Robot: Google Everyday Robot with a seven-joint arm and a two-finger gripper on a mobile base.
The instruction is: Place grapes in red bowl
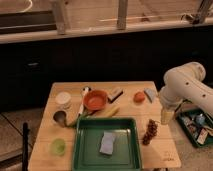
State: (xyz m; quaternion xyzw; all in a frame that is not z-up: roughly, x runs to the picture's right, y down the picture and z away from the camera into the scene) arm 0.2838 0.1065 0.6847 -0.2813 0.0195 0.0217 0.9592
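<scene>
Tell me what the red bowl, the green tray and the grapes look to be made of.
Red bowl: likely plastic, glossy, uniform orange-red. Green tray: probably plastic, smooth, molded rim. Grapes: bumpy dark cluster; real or imitation, cannot tell. The claw hangs beside the grapes, over the table edge.

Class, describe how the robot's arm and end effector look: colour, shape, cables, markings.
The arm is cream-white, made of thick, rounded, tube-like segments with smooth joints. Small dark dots and a thin, dark, cable-like line can be made out. Its end effector, a narrower pale piece, is at the right edge of the table, near the grapes.
</scene>
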